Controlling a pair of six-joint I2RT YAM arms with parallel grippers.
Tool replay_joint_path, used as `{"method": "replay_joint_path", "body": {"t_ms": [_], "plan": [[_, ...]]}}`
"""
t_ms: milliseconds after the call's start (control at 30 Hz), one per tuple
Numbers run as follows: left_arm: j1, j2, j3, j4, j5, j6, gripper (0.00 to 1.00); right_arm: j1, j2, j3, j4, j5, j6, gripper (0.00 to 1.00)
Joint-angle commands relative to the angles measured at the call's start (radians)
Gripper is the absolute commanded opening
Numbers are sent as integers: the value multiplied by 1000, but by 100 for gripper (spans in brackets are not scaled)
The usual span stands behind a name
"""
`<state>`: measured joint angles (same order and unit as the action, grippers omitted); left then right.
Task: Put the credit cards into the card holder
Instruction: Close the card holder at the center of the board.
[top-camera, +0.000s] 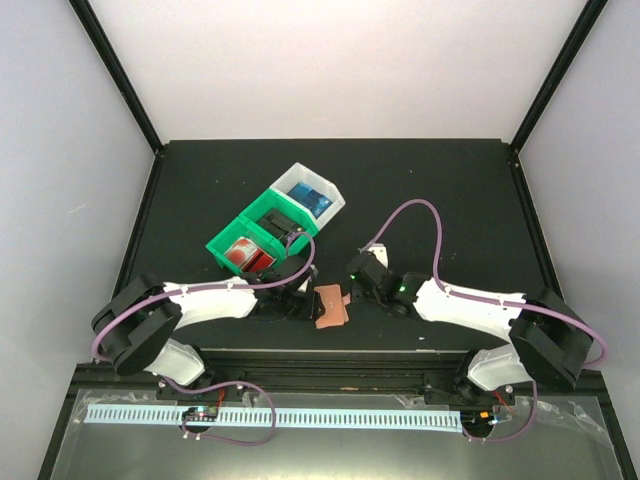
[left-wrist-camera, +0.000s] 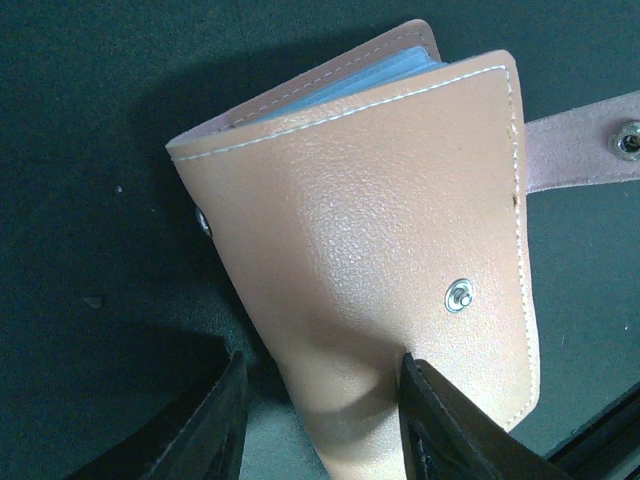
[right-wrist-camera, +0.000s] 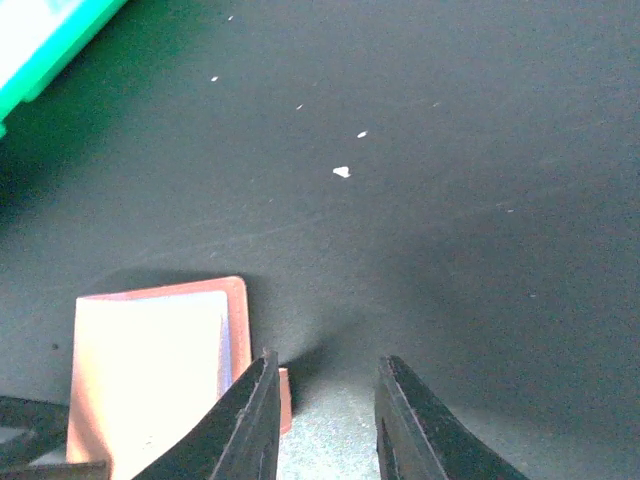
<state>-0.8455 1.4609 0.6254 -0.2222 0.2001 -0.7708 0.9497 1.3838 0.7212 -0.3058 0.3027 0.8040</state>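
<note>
The card holder (left-wrist-camera: 380, 250), at 6 o'clock on the table (top-camera: 450, 200), was straddled by the parted left gripper (left-wrist-camera: 322, 360). The right gripper (right-wrist-camera: 328, 358) was spread, empty, at its 1 o'clock. Light, floppy leather was judged best pinched at the spine. Several credit cards were binned at 11 o'clock.

The card holder (left-wrist-camera: 370, 250) is leather-like, with a fine pebbled grain and a soft sheen. Its snap stud (left-wrist-camera: 458, 295) is shiny metal, and the strap (left-wrist-camera: 580, 150) shows a duller, suede-like face. The counter (right-wrist-camera: 450, 200) is matt black with a few pale specks. The green bin (top-camera: 222, 243) and white bin (top-camera: 335, 205) look like smooth plastic. The fingers (left-wrist-camera: 205, 440) of the left end effector (left-wrist-camera: 322, 357) are matt black.
</note>
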Motion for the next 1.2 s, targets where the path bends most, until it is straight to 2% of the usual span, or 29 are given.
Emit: {"method": "replay_joint_path", "body": {"t_ms": [0,100,233,500,833,1167], "plan": [[-3,-19,-18,-63,-9,-41,46,-11,10,-5,36,-108,-53,29],[-4,-28,-32,-43,6,-59,48,-11,27,9,39,-157,-80,34],[-5,-24,-45,-27,16,-70,48,-11,51,22,31,-173,-95,35],[-13,-9,-60,-20,14,-89,44,-11,78,36,15,-163,-92,23],[-32,27,-58,-29,-10,-95,44,-11,103,69,-28,-114,-90,22],[-36,35,-53,-34,-19,-95,44,-11,126,92,-58,-123,-87,12]]}}
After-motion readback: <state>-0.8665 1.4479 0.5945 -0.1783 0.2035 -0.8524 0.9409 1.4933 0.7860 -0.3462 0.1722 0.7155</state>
